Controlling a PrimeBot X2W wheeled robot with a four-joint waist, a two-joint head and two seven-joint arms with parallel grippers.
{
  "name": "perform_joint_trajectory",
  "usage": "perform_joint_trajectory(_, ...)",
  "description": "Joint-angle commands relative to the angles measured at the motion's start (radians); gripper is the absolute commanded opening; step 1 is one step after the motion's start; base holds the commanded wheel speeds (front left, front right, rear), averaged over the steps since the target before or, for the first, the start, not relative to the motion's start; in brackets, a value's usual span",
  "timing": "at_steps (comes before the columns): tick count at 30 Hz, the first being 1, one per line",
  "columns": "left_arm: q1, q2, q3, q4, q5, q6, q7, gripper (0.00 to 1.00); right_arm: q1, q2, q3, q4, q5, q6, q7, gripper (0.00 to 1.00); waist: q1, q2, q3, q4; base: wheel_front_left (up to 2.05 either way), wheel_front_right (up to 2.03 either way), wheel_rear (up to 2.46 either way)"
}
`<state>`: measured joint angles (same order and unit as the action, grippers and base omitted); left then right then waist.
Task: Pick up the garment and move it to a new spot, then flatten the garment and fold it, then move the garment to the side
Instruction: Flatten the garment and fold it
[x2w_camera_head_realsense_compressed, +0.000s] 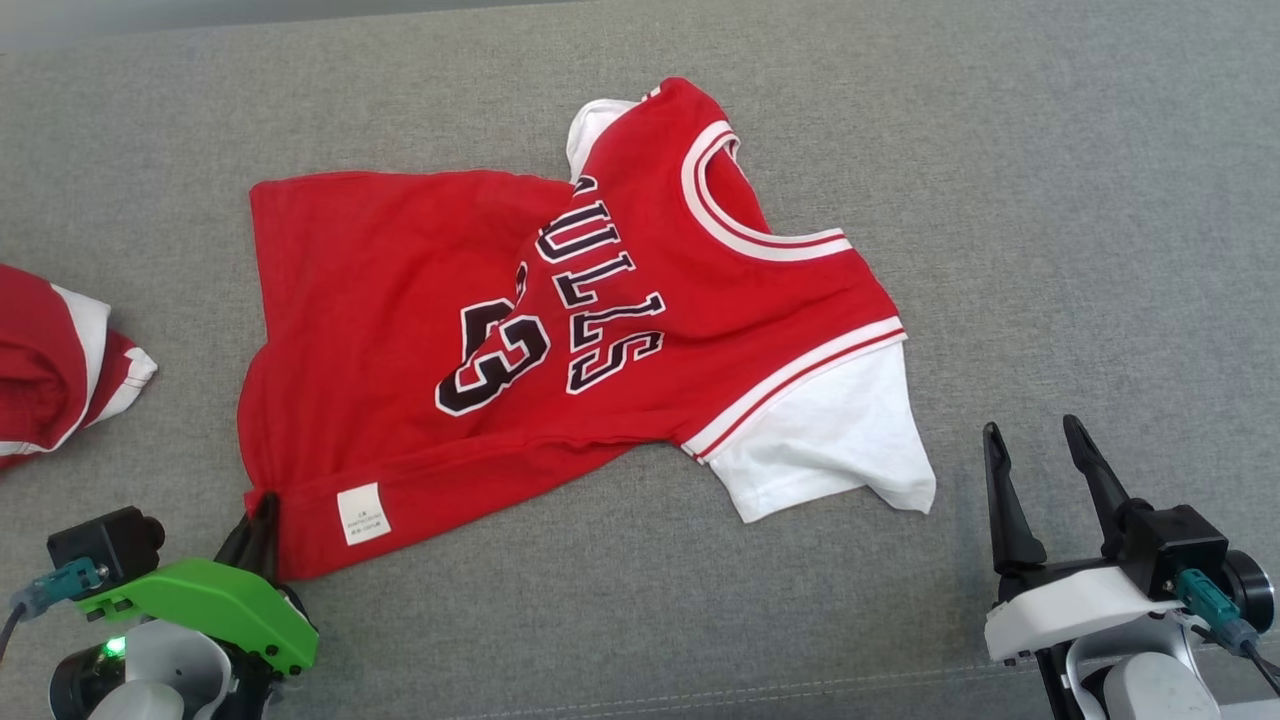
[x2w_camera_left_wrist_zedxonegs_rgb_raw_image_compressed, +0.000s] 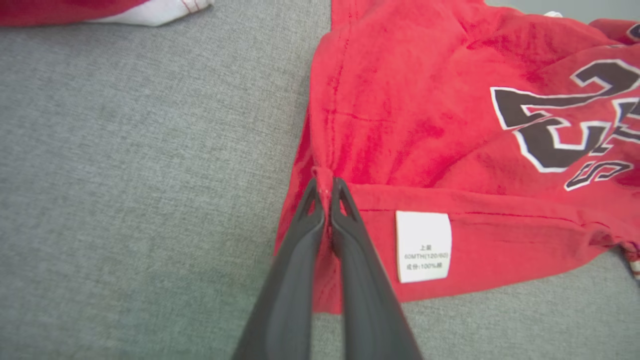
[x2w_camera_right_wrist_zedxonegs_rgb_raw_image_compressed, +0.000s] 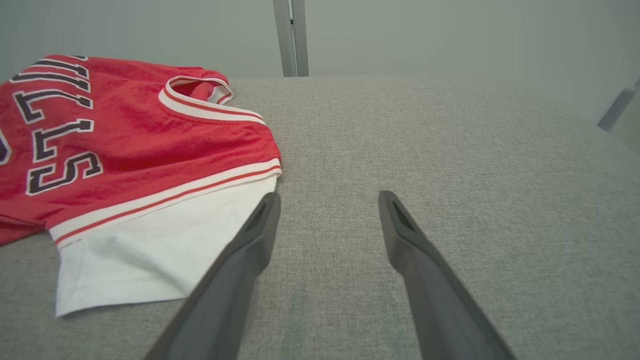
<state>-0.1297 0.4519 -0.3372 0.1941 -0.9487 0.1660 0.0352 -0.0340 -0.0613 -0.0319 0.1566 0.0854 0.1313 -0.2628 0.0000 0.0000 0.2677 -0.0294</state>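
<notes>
Red-and-white cloth, a second bundle (x2w_camera_head_realsense_compressed: 60, 370), sits bunched at the far left edge, well apart from the action, and it marks the limit on that side. Next comes the left gripper (x2w_camera_head_realsense_compressed: 264, 503), fingers pressed together on the near-left hem corner of the red jersey (x2w_camera_head_realsense_compressed: 400, 300), fabric puckering into the pinch just beside the white care label (x2w_camera_head_realsense_compressed: 362, 513). The jersey lies across the middle of the grey upholstered surface (x2w_camera_head_realsense_compressed: 1080, 180), rumpled, its upper part lapped over the chest print, a white sleeve (x2w_camera_head_realsense_compressed: 830, 445) trailing rightward. One corner is a thin hold, I'd say: lift slowly and high enough that the sleeve comes off the upholstery, or it drags and bunches. On the right, the right gripper (x2w_camera_head_realsense_compressed: 1032, 428) rests with fingers well apart, nothing between them, near that sleeve and handy for a second hold. Beyond it lies open grey surface, the roomiest place to carry the jersey.
</notes>
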Motion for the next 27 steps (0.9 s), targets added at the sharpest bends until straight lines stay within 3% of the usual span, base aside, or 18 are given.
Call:
perform_joint_trajectory(1,0.011,0.002,-0.001,-0.01,0.001,0.003,0.0,0.0,-0.008,-0.006,0.001,0.001,-0.003,-0.001,-0.003,1.0,0.0,0.0,-0.001,0.001,0.0,0.0,0.0)
perform_joint_trajectory(18,0.103,0.039,0.011,-0.163,0.02,0.039,-0.031,0.0,0.007,-0.002,-0.001,0.006,0.002,-0.001,-0.003,1.0,0.0,0.0,-0.013,0.006,0.0,0.0,0.0)
perform_joint_trajectory(27,0.166,0.001,-0.103,-0.206,0.08,0.028,-0.035,0.0,0.017,-0.001,-0.002,0.007,0.005,-0.001,-0.003,1.0,0.0,0.0,-0.013,0.012,0.0,0.0,0.0)
